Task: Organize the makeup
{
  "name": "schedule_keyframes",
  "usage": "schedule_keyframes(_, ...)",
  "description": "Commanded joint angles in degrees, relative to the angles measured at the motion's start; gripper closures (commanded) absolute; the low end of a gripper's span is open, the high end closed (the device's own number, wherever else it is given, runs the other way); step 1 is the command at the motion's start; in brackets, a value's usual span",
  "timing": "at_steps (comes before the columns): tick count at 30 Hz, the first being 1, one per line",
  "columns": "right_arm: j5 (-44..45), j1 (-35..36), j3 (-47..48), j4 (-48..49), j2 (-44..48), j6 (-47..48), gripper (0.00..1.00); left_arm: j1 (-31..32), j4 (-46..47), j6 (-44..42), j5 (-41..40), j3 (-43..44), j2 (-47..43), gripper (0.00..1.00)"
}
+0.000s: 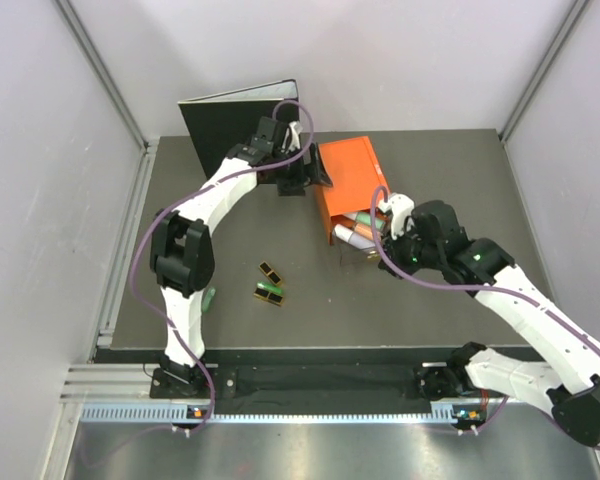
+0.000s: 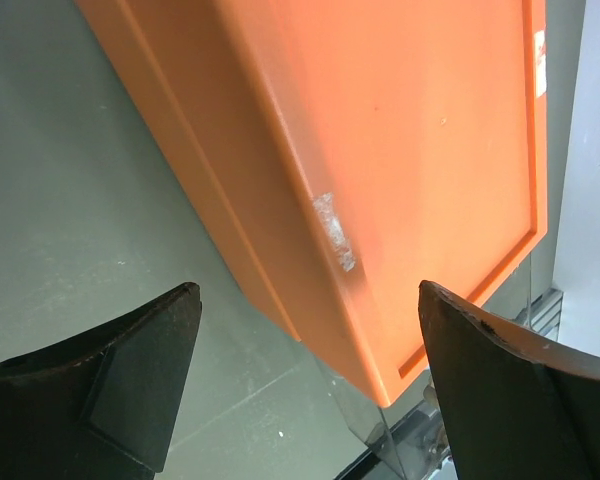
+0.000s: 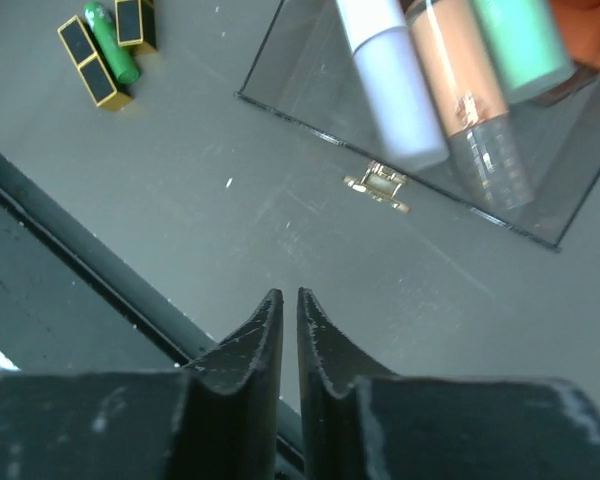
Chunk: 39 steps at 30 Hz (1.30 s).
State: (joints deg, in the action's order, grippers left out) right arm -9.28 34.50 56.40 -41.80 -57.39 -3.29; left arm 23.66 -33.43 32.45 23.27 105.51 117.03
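the orange drawer box (image 1: 352, 175) sits at the far middle of the table (image 1: 460, 180), its clear drawer (image 3: 300, 80) pulled out toward the near side. a black binder (image 1: 230, 125) stands upright at the far left, just beside the left arm's wrist. the left gripper (image 2: 308, 292) is at the box's left side, jaws spread wide and holding nothing, an orange corner showing between the fingers; contact cannot be told. the right gripper (image 3: 288, 300) hangs just near of the drawer front, jaws drawn to a thin slit with nothing between them. bare tabletop runs from the drawer to the near edge and out to the right wall.

the right wrist view shows a lilac tube (image 3: 390, 80), a peach tube (image 3: 460, 70) and a mint tube (image 3: 520, 40) side by side in the drawer, and a gold pull (image 3: 378, 187) on its front; from above these are crowded under the gripper. black cases (image 3: 90, 62) and a green stick (image 3: 110, 45) lie together near-left of the drawer, well apart from it. only the top view shows a mint item (image 1: 209, 297) by the left arm, partly hidden.
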Motion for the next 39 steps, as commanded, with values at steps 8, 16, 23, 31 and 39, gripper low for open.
schedule_keyframes(8, 1.8, 0.3, -0.3, 4.5, -8.9, -0.8, 1.0, 1.8, 1.4, 0.2, -0.3, 2.9, 1.2, 0.06)
schedule_keyframes(16, 8.4, 0.3, 2.4, 7.6, -17.1, 0.7, 1.0, 1.8, 0.5, -0.4, -1.0, 3.3, 1.0, 0.06)
schedule_keyframes(23, 16.7, 0.3, 4.4, 11.2, -21.2, 0.5, 1.0, 1.8, -0.2, -0.2, -0.7, 4.2, 1.4, 0.06)
schedule_keyframes(31, 19.7, 0.2, 5.8, 18.0, -24.2, 1.2, 1.0, 1.8, -1.6, -0.5, -0.1, 6.2, 2.8, 0.06)
schedule_keyframes(39, 22.3, 0.3, 11.8, 23.6, -32.7, 4.8, 1.0, 1.8, -2.4, -0.2, 0.4, 7.5, 3.9, 0.06)
